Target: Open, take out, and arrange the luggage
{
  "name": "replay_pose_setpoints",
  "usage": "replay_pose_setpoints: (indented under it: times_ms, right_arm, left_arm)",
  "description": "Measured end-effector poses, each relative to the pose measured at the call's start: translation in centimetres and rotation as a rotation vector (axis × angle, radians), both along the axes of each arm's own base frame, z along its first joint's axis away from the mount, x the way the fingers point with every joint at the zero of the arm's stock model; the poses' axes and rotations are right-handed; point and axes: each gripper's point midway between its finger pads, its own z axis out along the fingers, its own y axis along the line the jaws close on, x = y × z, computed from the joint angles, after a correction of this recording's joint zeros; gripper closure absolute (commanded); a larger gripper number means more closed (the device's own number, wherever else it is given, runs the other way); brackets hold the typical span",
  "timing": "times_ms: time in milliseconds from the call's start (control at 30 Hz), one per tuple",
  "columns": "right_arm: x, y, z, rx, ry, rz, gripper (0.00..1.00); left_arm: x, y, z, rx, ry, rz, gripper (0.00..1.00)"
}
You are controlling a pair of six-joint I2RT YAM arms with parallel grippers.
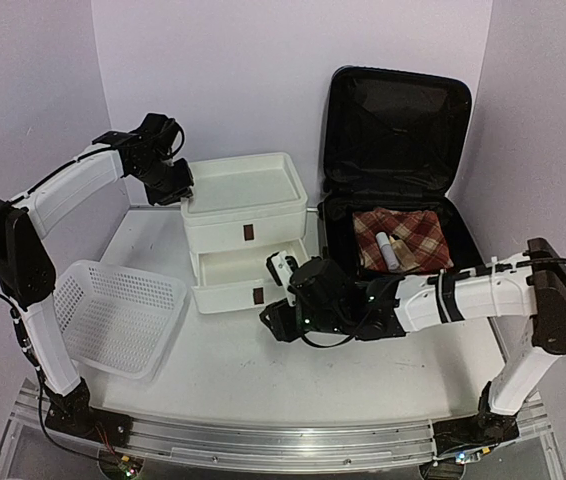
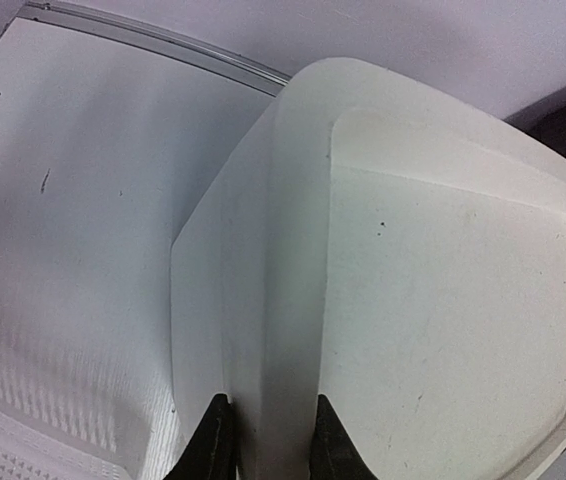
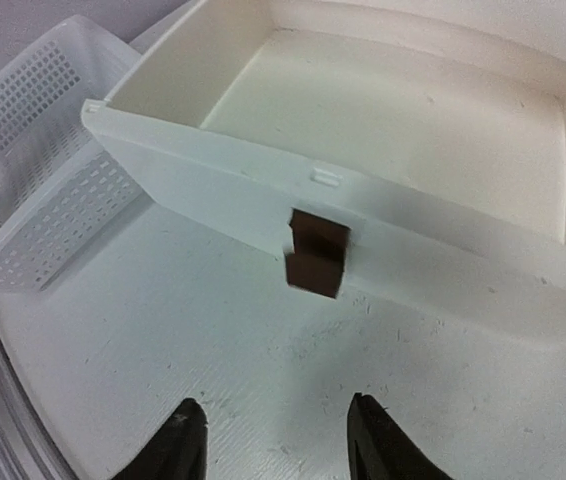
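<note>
The luggage stands open at the back right, its lid upright. A red plaid cloth and a white tube lie in its lower half. My right gripper hovers low over the table, left of the luggage. In the right wrist view it is open and holds nothing, a short way in front of the brown handle of a pulled-out drawer. My left gripper is at the back left corner of the white drawer box. Its jaws are shut on the box's rim.
A white perforated basket sits at the front left, its corner close to the open drawer. The upper drawer, with a second brown handle, is closed. The drawer's inside looks bare in the right wrist view.
</note>
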Motion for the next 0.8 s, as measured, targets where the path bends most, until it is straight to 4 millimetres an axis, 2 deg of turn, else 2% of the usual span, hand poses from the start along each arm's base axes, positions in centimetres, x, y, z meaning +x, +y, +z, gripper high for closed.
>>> replay_pose_setpoints:
  times_ms: [133, 267, 300, 367, 400, 467, 533, 600, 700, 767, 800]
  right_arm:
    - [0.1, -2.8, 1.2, -0.11, -0.049, -0.03, 0.23]
    - [1.8, -6.6, 4.9, -0.207, -0.154, -0.094, 0.19]
    - [2.7, -7.8, 5.8, -0.22, -0.154, -0.12, 0.19]
    - [6.4, -11.6, 7.4, -0.24, -0.115, -0.228, 0.21]
    - [8.1, -13.3, 7.7, -0.242, -0.085, -0.276, 0.21]
    - [12.2, -18.0, 7.9, -0.256, -0.01, -0.411, 0.24]
    - [15.5, -22.4, 7.2, -0.282, 0.071, -0.53, 0.31]
    - [16.9, -25.0, 5.3, -0.312, 0.169, -0.586, 0.41]
    - [17.5, -26.0, 1.9, -0.349, 0.314, -0.596, 0.44]
    - [18.2, -26.0, -0.7, -0.388, 0.396, -0.594, 0.49]
    - [18.4, -26.0, -1.3, -0.395, 0.41, -0.593, 0.52]
  left_arm:
    - [0.0, 0.0, 0.0, -0.002, 0.0, -0.013, 1.0]
    - [0.1, -0.2, 0.1, -0.006, -0.006, -0.032, 1.0]
    - [0.1, -0.2, 0.1, -0.007, -0.006, -0.036, 1.0]
    - [0.2, -0.3, 0.1, -0.008, -0.008, -0.045, 1.0]
    - [0.2, -0.3, 0.0, -0.009, -0.011, -0.051, 1.0]
    - [0.3, -0.5, 0.1, -0.012, -0.016, -0.061, 1.0]
    - [0.4, -0.6, 0.1, -0.013, -0.022, -0.07, 1.0]
    - [0.4, -0.6, 0.1, -0.012, -0.027, -0.078, 1.0]
    - [0.5, -0.8, 0.1, -0.013, -0.034, -0.09, 1.0]
    - [0.5, -0.9, 0.1, -0.013, -0.037, -0.096, 1.0]
    - [0.6, -0.9, 0.1, -0.012, -0.038, -0.099, 1.0]
